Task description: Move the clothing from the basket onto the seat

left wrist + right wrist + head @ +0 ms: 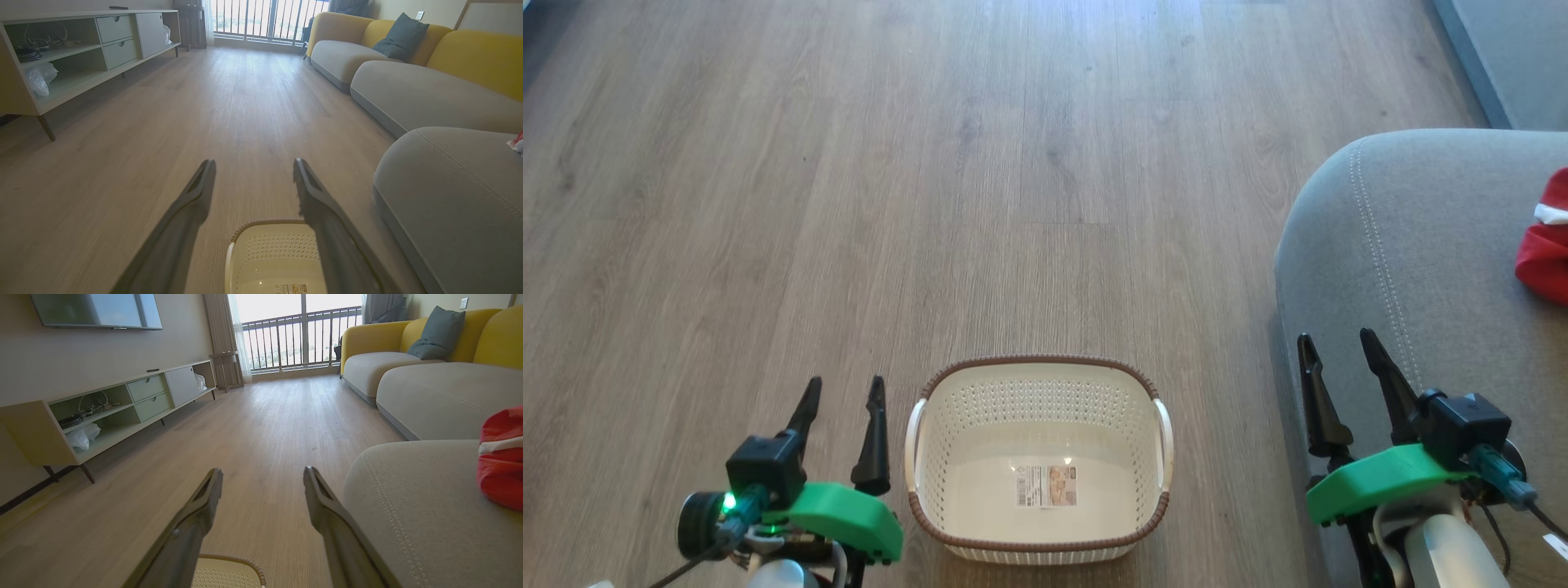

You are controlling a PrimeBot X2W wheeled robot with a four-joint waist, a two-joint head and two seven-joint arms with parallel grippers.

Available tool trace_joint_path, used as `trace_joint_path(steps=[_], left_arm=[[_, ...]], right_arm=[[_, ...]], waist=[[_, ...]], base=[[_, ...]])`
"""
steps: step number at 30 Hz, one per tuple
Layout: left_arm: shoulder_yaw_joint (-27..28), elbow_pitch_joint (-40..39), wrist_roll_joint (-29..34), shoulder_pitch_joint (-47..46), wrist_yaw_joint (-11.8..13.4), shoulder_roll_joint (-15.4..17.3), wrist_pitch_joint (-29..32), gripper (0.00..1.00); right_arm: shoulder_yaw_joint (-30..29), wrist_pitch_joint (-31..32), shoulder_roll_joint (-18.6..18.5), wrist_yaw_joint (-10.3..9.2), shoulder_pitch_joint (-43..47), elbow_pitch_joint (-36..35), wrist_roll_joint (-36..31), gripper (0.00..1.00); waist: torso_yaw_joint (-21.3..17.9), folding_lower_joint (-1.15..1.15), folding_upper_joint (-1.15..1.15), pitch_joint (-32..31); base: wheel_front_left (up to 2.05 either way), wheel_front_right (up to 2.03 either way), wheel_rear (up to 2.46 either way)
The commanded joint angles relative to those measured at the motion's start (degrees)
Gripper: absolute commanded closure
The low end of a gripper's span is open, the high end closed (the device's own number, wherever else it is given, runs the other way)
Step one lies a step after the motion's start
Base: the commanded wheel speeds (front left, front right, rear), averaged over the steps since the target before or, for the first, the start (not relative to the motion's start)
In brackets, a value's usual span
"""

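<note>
Red clothing [1545, 245] with a white band lies at the right edge of the head view, resting on the grey seat [1421, 245] and cut off by the frame, so I cannot say how many garments are there or how far they spread. At the lower centre stands the basket [980, 408] on the wooden floor [931, 204], and nothing lies in it: I see its pale bottom and the label sticker [1046, 485] flat on it. My left claw [845, 384] hangs at the lower left, just beside the basket's left handle, its two dark fingers spread and nothing between them. My right claw [1335, 336] is at the lower right, over the near rounded corner of the seat beside the line of light stitching [1376, 245], fingers likewise spread and bare. In my right wrist view the red bundle sits at the right edge, on top of the cushion and well apart from my fingertips. I judge that the carrying step is still to be done, since the basket holds no fabric and what red I see is on the seat; the task is not finished. The next move, as I reckon it, calls for a grasp: to take hold of the red clothing on the seat and carry it into the basket, keeping both arms clear of the basket rim so I do not knock it.
</note>
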Motion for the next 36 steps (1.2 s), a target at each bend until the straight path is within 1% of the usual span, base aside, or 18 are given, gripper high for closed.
trace_joint_path(steps=[1,10,17,22,36], left_arm=[[2.1,-1.9,0.1,-2.1,-1.0,0.2,-0.3,0.0],[2.4,-1.3,-1.0,-1.9,-2.2,0.2,-0.3,0.0],[2.8,-1.8,-0.9,-1.7,-2.3,0.2,-0.3,0.0],[2.9,-0.7,-2.2,-1.7,-3.2,0.2,-0.3,0.0],[2.7,-0.5,-2.8,-2.0,-3.4,0.2,-0.3,0.0]], right_arm=[[1.3,-0.4,0.1,-0.01,-0.9,-2.3,0.3,0.0],[0.6,-0.4,0.1,-0.01,-1.1,-2.5,1.4,0.0],[0.6,-0.4,0.1,-0.01,-1.2,-2.3,1.8,0.0],[0.6,-0.4,0.1,-0.01,-1.3,-2.0,2.1,0.0],[0.7,-0.4,0.1,-0.01,-1.4,-1.6,2.5,0.0]], waist=[[-0.1,0.0,0.0,0.1],[-0.4,0.0,0.0,0.3],[-0.6,0.0,0.0,0.4],[-0.9,0.0,0.0,0.3],[-1.4,0.0,0.0,0.3]], base=[[0.0,0.0,0.0],[0.0,0.0,0.0],[0.0,0.0,0.0],[0.0,0.0,0.0],[0.0,0.0,0.0]])
